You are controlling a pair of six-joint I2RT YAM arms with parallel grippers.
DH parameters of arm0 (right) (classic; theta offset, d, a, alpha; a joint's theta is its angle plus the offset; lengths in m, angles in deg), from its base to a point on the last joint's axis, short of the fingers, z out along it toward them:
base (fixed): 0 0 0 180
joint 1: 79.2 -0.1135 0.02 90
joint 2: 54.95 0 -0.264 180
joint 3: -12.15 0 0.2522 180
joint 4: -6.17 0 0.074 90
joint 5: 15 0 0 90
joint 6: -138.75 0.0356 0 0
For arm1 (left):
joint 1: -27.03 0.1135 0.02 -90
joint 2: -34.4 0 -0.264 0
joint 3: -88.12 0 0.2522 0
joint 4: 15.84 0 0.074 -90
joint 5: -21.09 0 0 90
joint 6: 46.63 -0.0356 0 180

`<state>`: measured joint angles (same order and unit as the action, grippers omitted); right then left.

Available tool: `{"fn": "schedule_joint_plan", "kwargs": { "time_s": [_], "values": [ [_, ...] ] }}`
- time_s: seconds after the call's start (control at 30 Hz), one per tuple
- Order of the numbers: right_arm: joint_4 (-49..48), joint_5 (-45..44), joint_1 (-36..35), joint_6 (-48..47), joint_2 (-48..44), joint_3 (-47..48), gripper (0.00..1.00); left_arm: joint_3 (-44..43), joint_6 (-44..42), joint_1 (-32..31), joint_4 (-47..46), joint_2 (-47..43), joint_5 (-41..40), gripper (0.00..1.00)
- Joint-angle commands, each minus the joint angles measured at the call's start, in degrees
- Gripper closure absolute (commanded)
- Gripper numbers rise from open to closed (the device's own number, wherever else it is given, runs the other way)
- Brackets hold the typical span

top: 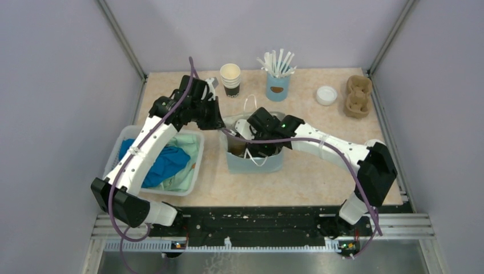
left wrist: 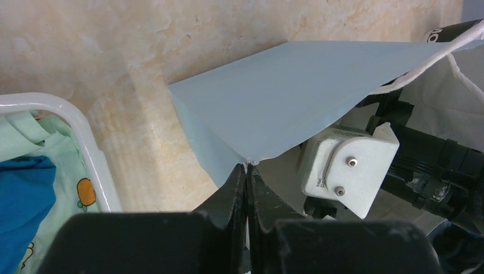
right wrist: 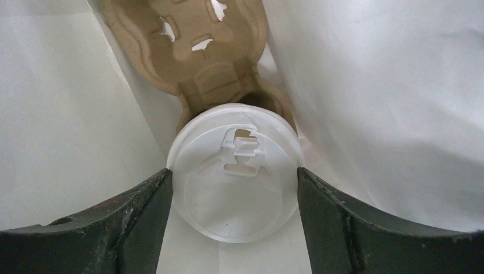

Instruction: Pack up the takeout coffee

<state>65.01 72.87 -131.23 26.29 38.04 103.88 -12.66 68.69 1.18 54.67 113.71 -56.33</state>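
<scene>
The takeout coffee shows in the right wrist view as a round white lid (right wrist: 240, 200), inside a light blue paper bag (top: 255, 163) with white inner walls (right wrist: 68, 114). My right gripper (right wrist: 233, 173) reaches down into the bag, with its fingers against both sides of the lid. A brown cardboard cup carrier (right wrist: 188, 40) lies in the bag just beyond the cup. My left gripper (left wrist: 246, 166) is shut on the bag's blue edge (left wrist: 285, 97) and holds the bag's left side open. In the top view the left gripper (top: 221, 123) is at the bag's left rim.
A white bin (top: 188, 191) of blue and green cloth sits left of the bag. At the back stand a stack of lidless cream-and-black cups (top: 230, 78), a light blue cup of white sticks (top: 278, 85), a loose white lid (top: 326, 95) and a second cardboard carrier (top: 358, 96).
</scene>
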Motion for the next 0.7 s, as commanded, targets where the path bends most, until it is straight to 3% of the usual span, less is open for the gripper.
{"fn": "schedule_joint_plan", "kwargs": {
  "time_s": [0.0, 0.17, 0.37, 0.67],
  "values": [
    [6.5, 1.4, 0.1, 7.2, 1.0, 4.7, 0.22, -0.7, -1.1, 0.1, -1.8, 0.5, 0.5, 0.92],
    [9.3, -1.9, -2.8, 11.4, -1.4, 8.4, 0.02, -0.9, -1.6, 0.2, -2.4, 0.8, 0.9, 0.87],
    [14.4, -8.3, -5.9, 16.1, -2.5, 14.6, 0.01, -1.1, -2.0, 0.2, -2.4, 0.9, 1.4, 0.86],
    [23.6, -11.8, -6.9, 26.4, -2.1, 30.3, 0.02, -2.4, 0.0, 0.2, -2.6, 0.9, 2.8, 0.75]
  ]
}}
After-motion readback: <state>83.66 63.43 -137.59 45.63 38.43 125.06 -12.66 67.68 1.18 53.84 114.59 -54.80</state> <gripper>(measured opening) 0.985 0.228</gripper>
